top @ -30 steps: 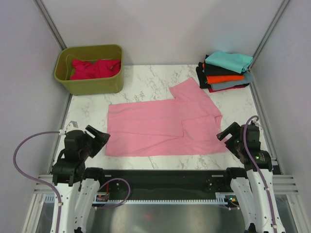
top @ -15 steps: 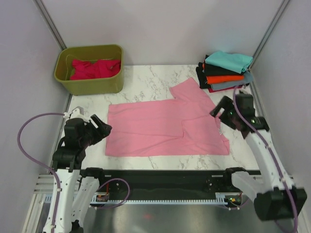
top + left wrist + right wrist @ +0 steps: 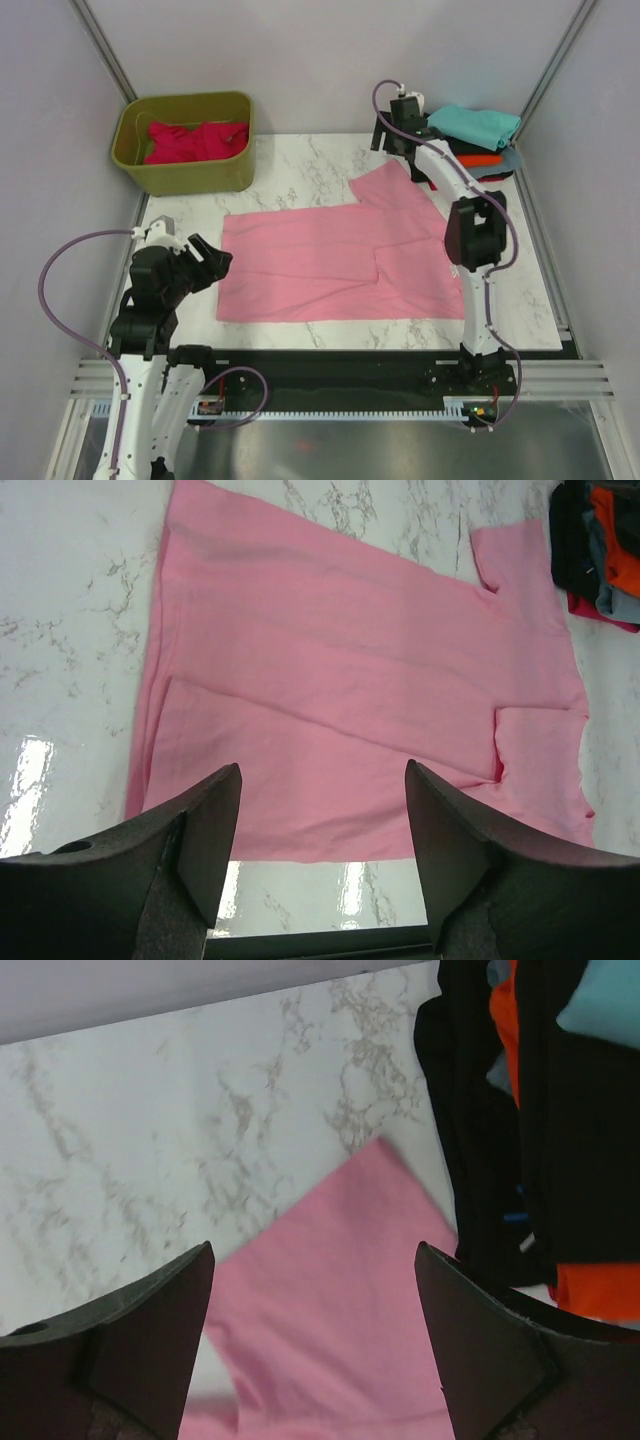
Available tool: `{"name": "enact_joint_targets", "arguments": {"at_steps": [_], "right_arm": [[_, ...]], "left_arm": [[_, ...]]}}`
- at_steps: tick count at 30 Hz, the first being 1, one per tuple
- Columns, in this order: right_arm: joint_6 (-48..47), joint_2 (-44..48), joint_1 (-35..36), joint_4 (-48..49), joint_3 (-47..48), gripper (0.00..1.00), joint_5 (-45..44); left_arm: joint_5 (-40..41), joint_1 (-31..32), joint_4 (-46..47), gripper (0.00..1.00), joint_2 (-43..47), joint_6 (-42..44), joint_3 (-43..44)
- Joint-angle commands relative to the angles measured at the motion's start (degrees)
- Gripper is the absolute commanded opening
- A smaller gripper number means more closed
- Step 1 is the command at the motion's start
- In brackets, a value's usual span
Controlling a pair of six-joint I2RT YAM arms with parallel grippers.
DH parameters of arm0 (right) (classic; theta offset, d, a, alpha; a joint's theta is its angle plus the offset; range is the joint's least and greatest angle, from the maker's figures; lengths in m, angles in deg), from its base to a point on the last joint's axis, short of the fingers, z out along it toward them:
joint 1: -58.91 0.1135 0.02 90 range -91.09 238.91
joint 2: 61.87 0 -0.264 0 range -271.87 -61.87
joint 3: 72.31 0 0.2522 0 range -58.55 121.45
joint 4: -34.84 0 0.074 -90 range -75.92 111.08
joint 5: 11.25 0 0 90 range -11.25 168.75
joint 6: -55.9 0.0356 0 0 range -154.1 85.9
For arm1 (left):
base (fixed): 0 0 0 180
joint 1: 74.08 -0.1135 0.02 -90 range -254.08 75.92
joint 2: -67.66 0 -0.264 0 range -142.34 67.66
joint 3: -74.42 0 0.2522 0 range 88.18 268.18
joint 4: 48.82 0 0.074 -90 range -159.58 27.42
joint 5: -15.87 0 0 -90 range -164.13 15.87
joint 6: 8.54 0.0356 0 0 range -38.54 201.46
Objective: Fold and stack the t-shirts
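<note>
Top external, pink t-shirt point(image 3: 330, 265) spread flat, left claw point(image 3: 322, 770), right claw point(image 3: 312, 1260) both parted.

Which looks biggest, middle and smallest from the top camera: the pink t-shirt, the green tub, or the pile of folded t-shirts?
1. the pink t-shirt, by far
2. the olive-green tub
3. the stack of folded t-shirts, though the right arm hides part of it

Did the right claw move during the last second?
Yes. The right claw went from the table's near edge to the far side, now over the pink shirt's sleeve beside the folded stack.
</note>
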Motion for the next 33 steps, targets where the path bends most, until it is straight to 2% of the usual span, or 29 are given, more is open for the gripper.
{"name": "enact_joint_targets", "arguments": {"at_steps": [1,4,9,14,18,23,26,29,33], "right_arm": [[-5.7,-13.3,0.1,-0.1,14.5,0.9,-8.0],[-8.3,-22.5,0.1,1.8,27.3,0.9,-9.9],[-10.6,-29.7,-0.4,5.8,30.7,0.9,-12.4],[-8.6,-30.8,-1.5,6.8,27.2,0.86,-10.9],[-7.5,-29.9,-1.1,6.8,23.4,0.75,-9.9],[-4.4,-25.6,-0.5,7.3,14.3,0.73,-9.6],[-1.9,-23.5,-0.5,8.2,9.9,0.69,-8.6],[-0.7,-22.1,-0.5,9.1,7.1,0.62,-8.6],[-1.1,-22.4,-0.5,9.5,7.3,0.44,-8.5]], "left_arm": [[-1.1,-0.5,2.4,0.73,0.0,2.4,-0.1],[-0.9,-0.5,2.4,0.73,-0.2,2.4,-0.1],[-0.8,-0.7,2.4,0.73,-0.9,2.3,-0.1],[-0.7,-0.8,2.4,0.72,-1.7,2.3,0.0],[-0.7,-0.8,2.3,0.72,-1.8,2.2,0.0],[-0.5,-0.8,2.2,0.72,-1.6,2.2,0.0],[-0.5,-0.8,2.3,0.72,-1.5,2.2,0.0],[-0.6,-0.9,2.2,0.72,-1.4,2.2,0.0],[-0.5,-0.9,2.3,0.72,-1.4,2.2,0.0]]}}
